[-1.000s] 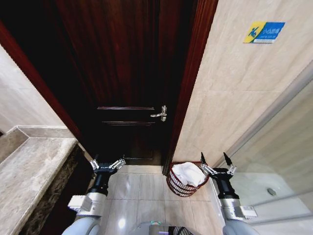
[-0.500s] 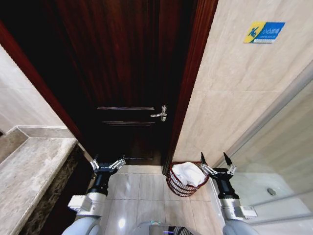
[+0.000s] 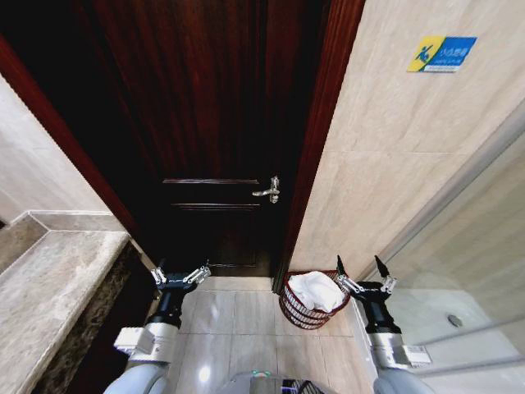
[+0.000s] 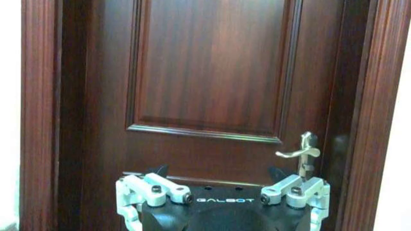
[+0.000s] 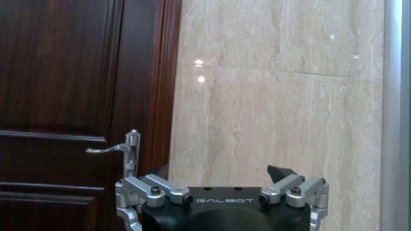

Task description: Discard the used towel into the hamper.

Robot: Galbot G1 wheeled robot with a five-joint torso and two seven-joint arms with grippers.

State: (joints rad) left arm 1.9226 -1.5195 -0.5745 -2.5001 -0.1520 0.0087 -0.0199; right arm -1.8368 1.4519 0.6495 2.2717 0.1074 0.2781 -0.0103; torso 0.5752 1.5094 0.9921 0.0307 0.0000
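The hamper [image 3: 297, 313], a small round dark-red wire basket, stands on the tiled floor by the door frame. A white towel [image 3: 313, 290] lies bunched inside it, rising a little above the rim. My right gripper [image 3: 359, 266] hovers open and holds nothing, just right of the hamper and above its rim. My left gripper [image 3: 180, 272] is open and holds nothing too, well to the left, in front of the door. The left wrist view has the left gripper [image 4: 218, 171] facing the door panel. In the right wrist view, the right gripper [image 5: 218, 171] faces the tiled wall.
A dark wooden door [image 3: 213, 123] with a metal lever handle [image 3: 267, 192] is shut straight ahead. A marble counter [image 3: 49, 287] runs along the left. A glass shower partition [image 3: 476, 271] and beige tiled wall [image 3: 385, 164] close the right.
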